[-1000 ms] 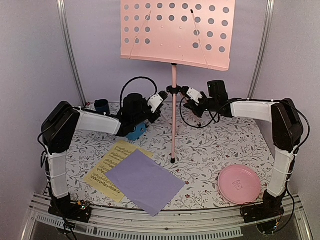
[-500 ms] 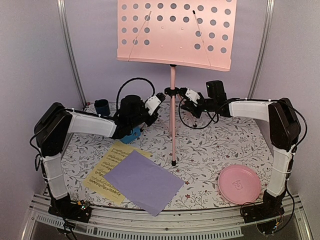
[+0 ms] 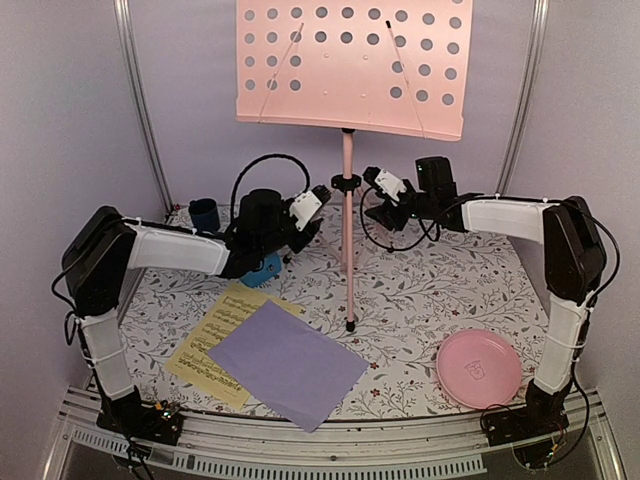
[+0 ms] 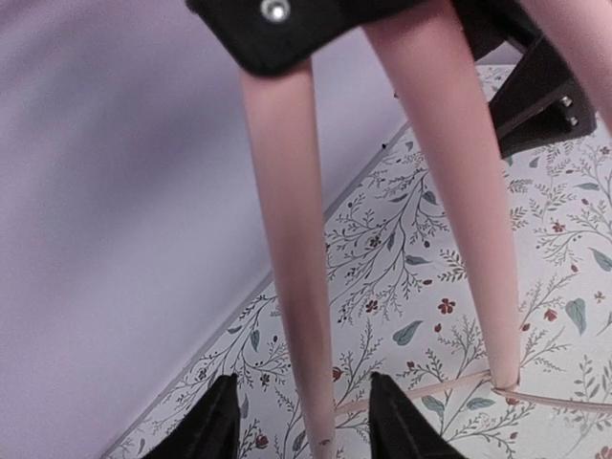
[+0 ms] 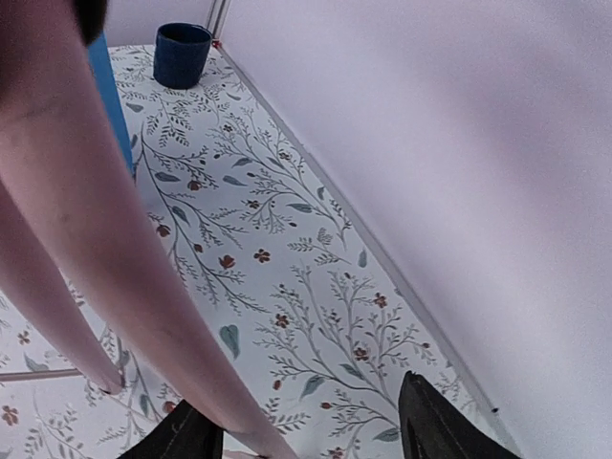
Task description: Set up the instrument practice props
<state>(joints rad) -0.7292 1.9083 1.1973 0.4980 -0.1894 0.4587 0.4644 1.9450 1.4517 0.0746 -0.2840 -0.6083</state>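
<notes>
Pink music stand has shifted slightly near the tabletop's far edge (positioning seems nearly done); left gripper and right gripper, jaws apart, straddle its legs.

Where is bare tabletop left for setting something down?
Bare cloth between the lavender sheet and the pink plate, and behind the plate. Crowded: back centre, left gripper and right gripper at the stand.

Stand upright, lavender sheet over yellow, metronome half-hidden

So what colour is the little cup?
The cup is dark blue, clearest in the right wrist view.
</notes>
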